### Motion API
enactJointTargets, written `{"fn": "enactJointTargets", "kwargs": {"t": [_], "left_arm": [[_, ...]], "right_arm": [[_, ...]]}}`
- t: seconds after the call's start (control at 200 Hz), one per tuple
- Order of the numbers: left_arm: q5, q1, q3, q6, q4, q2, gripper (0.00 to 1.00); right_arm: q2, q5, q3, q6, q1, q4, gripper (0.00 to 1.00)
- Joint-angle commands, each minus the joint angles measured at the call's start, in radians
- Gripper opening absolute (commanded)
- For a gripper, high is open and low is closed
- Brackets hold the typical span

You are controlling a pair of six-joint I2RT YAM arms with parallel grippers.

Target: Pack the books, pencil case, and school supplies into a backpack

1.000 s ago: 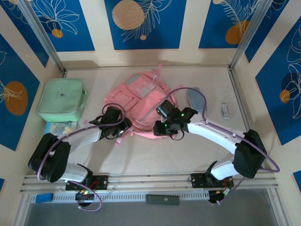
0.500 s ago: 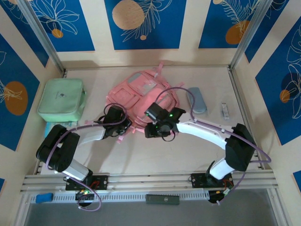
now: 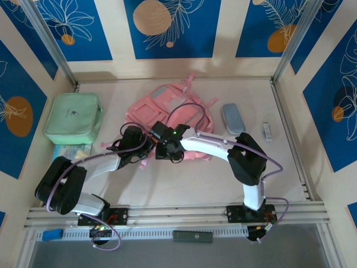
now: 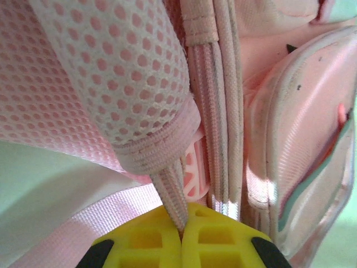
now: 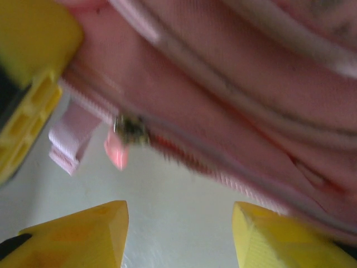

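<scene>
the pink backpack (image 3: 174,110) lay flat in the middle of the tabletop (image 3: 184,187), and both grippers were down at its near edge, close to one another. the left gripper (image 4: 181,233) was fully closed, its yellow fingers pinching a narrow pink webbing strap (image 4: 170,195) that came out from under the mesh shoulder pad (image 4: 106,72). we judged this hold was there to anchor the bag, so the fabric would not drag when the zip was pulled. the right gripper (image 5: 178,237) had its jaws partly open with nothing between them, only bare tabletop in the gap. just above it ran the closed zipper line, with the zipper pull (image 5: 129,129) and its small pink tab hanging at the left end, blurred in the right wrist view. we took the step in hand to be opening the backpack, the right gripper placed to close on that pull. the grey-blue pencil case (image 3: 233,118) lay on the tabletop just beside the backpack's right side, and the mint green bag (image 3: 73,118) sat well apart at the left. nothing looked packed, so we rated the task as barely begun. the pull was small and its tab floppy, so a missed grasp seemed the likeliest fault.
</scene>
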Motion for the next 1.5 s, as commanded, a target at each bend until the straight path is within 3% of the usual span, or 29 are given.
{"fn": "enactJointTargets", "kwargs": {"t": [0.0,0.31,0.48,0.685,0.875,1.18,1.335,1.491], "left_arm": [[0.049,-0.013,-0.023,-0.027,0.122,-0.039,0.0],[0.039,-0.02,-0.032,-0.045,0.133,-0.128,0.0],[0.024,-0.019,-0.015,-0.011,0.066,-0.183,0.0],[0.03,-0.021,-0.005,0.002,0.061,-0.202,0.0],[0.016,-0.029,0.007,0.006,0.052,-0.211,0.0],[0.016,-0.034,0.004,0.003,0.059,-0.222,0.0],[0.02,-0.036,0.001,-0.003,0.064,-0.227,0.0],[0.021,-0.038,0.001,-0.002,0.071,-0.232,0.0]], "right_arm": [[0.01,0.021,0.041,0.068,-0.013,0.02,0.52],[-0.02,0.153,0.016,0.145,-0.041,-0.054,0.51],[-0.155,0.225,-0.065,0.116,-0.025,-0.126,0.48],[-0.272,0.208,-0.093,0.035,0.021,-0.155,0.44],[-0.18,0.14,-0.001,0.046,0.047,-0.138,0.45],[-0.042,0.031,0.095,0.026,0.024,-0.043,0.34],[0.026,0.092,0.155,0.061,0.008,-0.109,0.35],[0.053,0.12,0.168,0.043,-0.01,-0.065,0.34]]}}
